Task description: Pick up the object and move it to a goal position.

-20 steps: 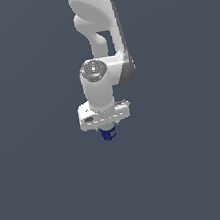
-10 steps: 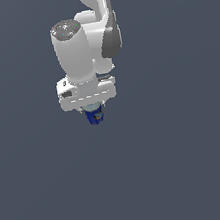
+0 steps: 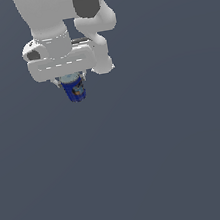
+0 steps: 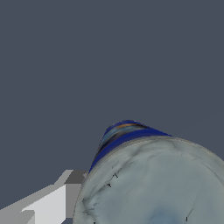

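Bare simulator scene, as far as I can see: flat slate-grey backdrop (image 3: pixel 181 161) everywhere (no furniture, walls or floor edge), smooth rendered white arm (image 3: pixel 51 20), no real-room cues.

Arm enters from the top of the exterior view, white links with a dark grey joint cover at the upper right of that view. Wrist points straight down. The hand body is a wide white bar, seen broadside, with a rounded white housing bulging at its end on the exterior view's left. Gripper (image 3: pixel 72 85) hangs below the bar, closed on the can (image 3: pixel 75 91), whose pale top sits tucked up against the hand's underside. Fingers mostly hidden behind the bar and the can in the exterior view. Wrist view: one white-and-grey finger (image 4: pixel 65 192) shows, pressed against the can's rim. The other finger is not visible.
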Robot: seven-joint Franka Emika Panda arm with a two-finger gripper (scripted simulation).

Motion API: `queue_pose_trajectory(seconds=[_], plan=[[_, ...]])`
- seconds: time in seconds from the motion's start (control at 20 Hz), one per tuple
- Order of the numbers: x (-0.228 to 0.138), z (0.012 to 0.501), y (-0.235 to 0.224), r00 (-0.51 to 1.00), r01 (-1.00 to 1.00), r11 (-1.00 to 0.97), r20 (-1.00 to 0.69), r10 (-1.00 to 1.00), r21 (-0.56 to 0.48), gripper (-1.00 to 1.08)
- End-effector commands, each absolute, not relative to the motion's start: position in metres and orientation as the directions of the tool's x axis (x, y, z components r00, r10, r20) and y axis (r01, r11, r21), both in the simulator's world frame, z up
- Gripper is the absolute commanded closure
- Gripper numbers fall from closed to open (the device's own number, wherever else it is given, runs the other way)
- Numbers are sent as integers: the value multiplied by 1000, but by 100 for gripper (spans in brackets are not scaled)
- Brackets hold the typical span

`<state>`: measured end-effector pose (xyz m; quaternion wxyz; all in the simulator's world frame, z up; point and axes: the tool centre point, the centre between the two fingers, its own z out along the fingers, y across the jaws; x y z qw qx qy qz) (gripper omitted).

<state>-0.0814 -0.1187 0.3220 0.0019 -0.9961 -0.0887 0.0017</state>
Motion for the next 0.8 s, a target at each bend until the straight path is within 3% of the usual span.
queue_pose_trajectory(seconds=[0.0, 0.75], plan=[[-93, 351, -132, 984, 177, -984, 1, 177, -3, 108], [-141, 477, -194, 984, 177, -984, 0, 177, -1, 108]])
